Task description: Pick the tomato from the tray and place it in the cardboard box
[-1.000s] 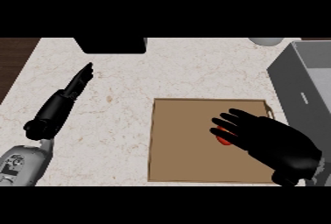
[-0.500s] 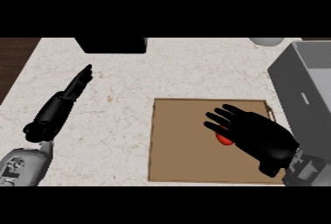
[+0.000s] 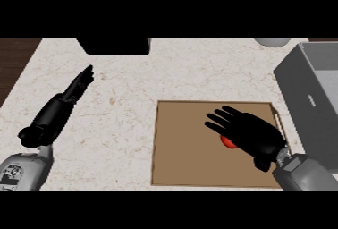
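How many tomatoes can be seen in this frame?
1. It is a red tomato lying on the brown tray, mostly covered by the right hand; that hand could be hiding another.

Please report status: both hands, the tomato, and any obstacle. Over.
Right hand open, above tomato on tray. Left hand open, resting at left of counter. No obstacle between tray and grey box.

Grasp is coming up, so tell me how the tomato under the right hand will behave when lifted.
The tomato looks small and rounded, so a nudge would probably roll it across the flat tray. Its skin looks smooth, so it may slip. The right hand covers most of it, so softness cannot be judged.
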